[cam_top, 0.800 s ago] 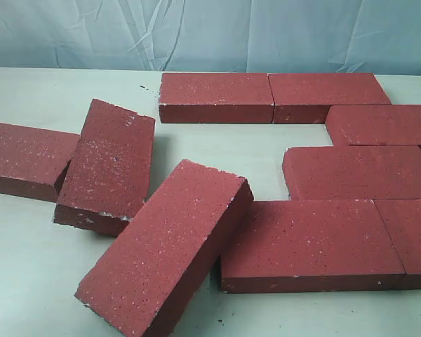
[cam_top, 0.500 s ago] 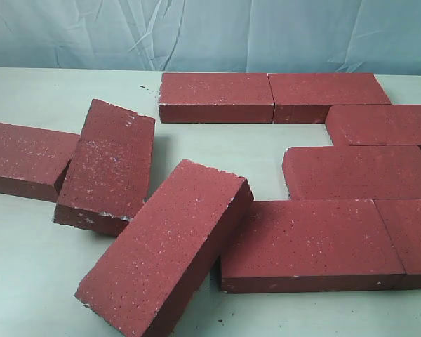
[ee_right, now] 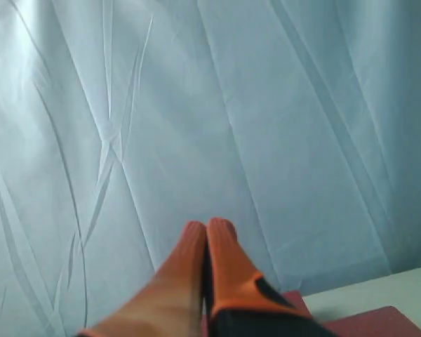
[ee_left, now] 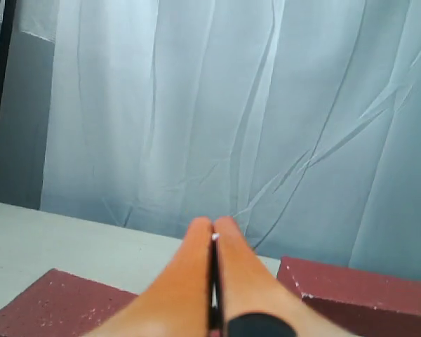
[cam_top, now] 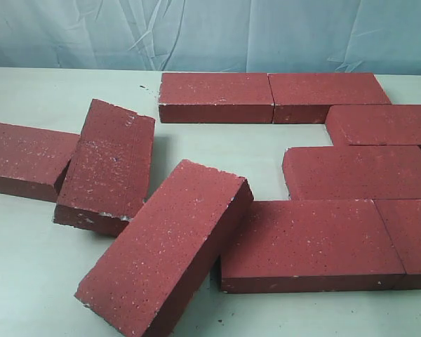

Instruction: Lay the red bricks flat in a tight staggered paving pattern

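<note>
On the tabletop [cam_top: 28, 281], the tilted brick [cam_top: 165, 246] should be lowered flat and pushed against the laid row [cam_top: 312, 242]; left hand [ee_left: 212, 237] and right hand [ee_right: 207, 226] are pressed closed, empty.

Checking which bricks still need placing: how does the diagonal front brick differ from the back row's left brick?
The diagonal brick lies skewed to the rows; the back-left brick sits square to them. The back-left brick butts end to end against its neighbour; the diagonal brick only meets the front-row brick at an angle. Both are dark red and speckled.
</note>
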You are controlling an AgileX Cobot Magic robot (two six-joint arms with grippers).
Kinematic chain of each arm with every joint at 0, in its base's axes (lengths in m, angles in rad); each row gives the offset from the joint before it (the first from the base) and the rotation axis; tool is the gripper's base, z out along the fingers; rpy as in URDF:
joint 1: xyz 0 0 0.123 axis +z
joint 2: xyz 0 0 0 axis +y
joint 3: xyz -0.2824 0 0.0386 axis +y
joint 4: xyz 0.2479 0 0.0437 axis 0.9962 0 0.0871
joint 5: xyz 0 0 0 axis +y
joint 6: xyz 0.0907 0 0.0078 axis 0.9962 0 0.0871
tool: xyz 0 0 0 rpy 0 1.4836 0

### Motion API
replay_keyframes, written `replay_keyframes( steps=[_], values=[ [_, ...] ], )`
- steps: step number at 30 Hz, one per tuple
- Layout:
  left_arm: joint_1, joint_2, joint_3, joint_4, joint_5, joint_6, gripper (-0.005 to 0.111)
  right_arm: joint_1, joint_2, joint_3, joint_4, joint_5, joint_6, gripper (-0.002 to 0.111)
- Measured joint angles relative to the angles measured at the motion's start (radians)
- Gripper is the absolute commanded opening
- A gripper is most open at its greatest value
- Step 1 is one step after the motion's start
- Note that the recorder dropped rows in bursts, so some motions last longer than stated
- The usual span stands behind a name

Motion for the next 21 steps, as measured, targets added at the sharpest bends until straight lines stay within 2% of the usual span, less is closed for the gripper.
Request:
replay_keyframes(
  steps=[3,11,15,21],
  values=[
    [0.0,0.0,0.0,-0.008,-0.063,0.0,0.0,0.0,0.0,0.0,0.014,-0.046,0.022,-0.001],
    [0.0,0.0,0.0,-0.015,-0.345,-0.078,0.0,0.0,0.001,-0.005,-0.047,-0.209,0.098,-0.001],
    [0.0,0.018,-0.002,-0.015,-0.387,-0.079,0.0,0.0,0.07,-0.071,-0.071,-0.227,0.104,-0.001],
    [0.0,0.167,-0.084,0.013,-0.416,-0.072,0.0,0.0,0.259,-0.195,-0.172,-0.232,0.104,-0.001]
  ],
)
